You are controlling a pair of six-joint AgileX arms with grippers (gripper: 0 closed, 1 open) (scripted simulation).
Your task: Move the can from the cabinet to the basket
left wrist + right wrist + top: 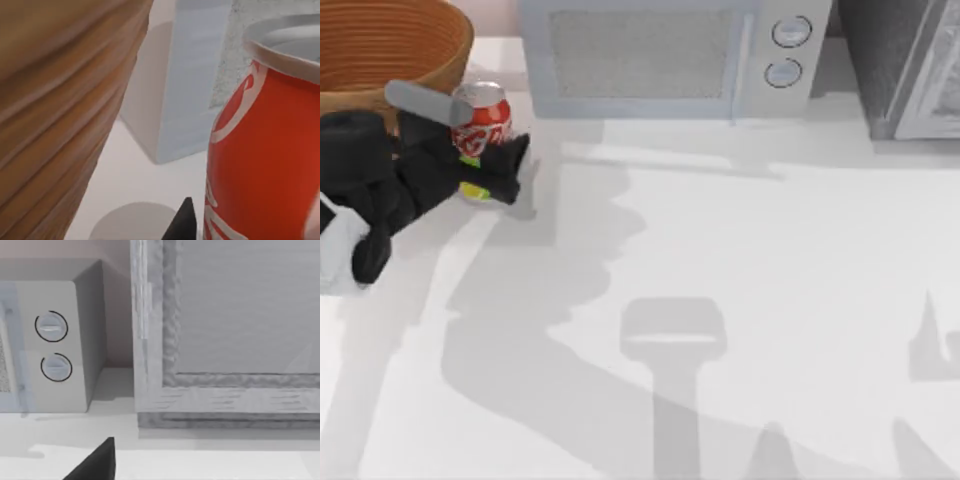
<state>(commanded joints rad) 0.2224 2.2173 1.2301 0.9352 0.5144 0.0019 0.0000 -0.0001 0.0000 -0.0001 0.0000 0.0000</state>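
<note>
Left gripper (488, 165) gripped the can (485, 118), apparently clear of the worktop (740, 260), just beside the basket (380, 45). Right gripper's state: cannot tell.

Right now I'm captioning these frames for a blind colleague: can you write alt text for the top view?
The left gripper is shut on the red and lime-green drink can beside the big round woven basket at the table's far left. A light grey microwave sits behind, the speckled cabinet far right.
</note>
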